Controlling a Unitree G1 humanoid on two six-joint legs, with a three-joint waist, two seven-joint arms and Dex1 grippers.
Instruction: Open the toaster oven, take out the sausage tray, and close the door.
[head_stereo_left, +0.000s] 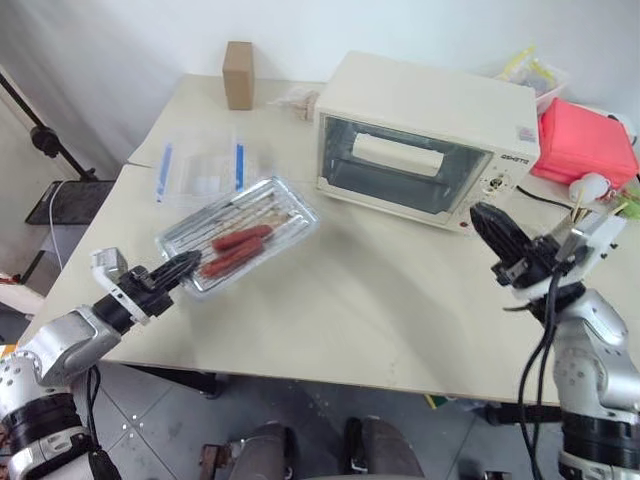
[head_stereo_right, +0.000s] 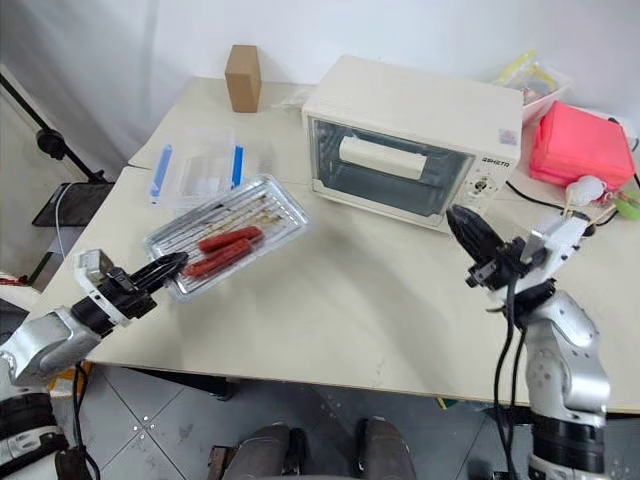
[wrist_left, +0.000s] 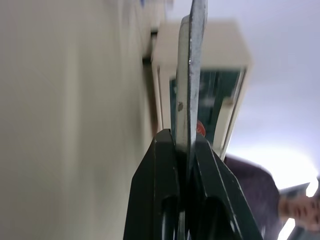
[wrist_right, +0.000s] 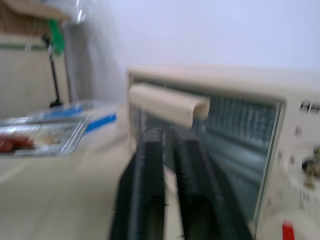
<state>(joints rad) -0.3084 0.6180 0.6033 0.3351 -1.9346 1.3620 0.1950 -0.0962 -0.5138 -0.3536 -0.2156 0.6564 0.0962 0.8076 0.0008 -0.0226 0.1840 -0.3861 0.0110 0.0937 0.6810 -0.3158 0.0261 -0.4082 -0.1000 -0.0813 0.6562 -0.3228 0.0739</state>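
The cream-white toaster oven (head_stereo_left: 420, 130) stands at the back of the table, its glass door (head_stereo_left: 400, 170) closed and the bar handle (head_stereo_left: 395, 155) across the pane. The silver sausage tray (head_stereo_left: 240, 235), with red-brown sausages (head_stereo_left: 240, 240) on its rack, is outside the oven to the left, tilted over the table. My left gripper (head_stereo_left: 185, 265) is shut on the tray's near rim (wrist_left: 192, 75). My right gripper (head_stereo_left: 485, 220) hovers at the oven's front right corner, near the knobs. It holds nothing, and the right wrist view shows a narrow gap between its fingers (wrist_right: 145, 165).
A clear plastic box with blue clips (head_stereo_left: 200, 165) lies behind the tray. A brown cardboard box (head_stereo_left: 238, 75) stands at the back left, and a pink-red box (head_stereo_left: 585, 140) sits right of the oven. A person (wrist_left: 260, 190) is beyond the oven in the left wrist view.
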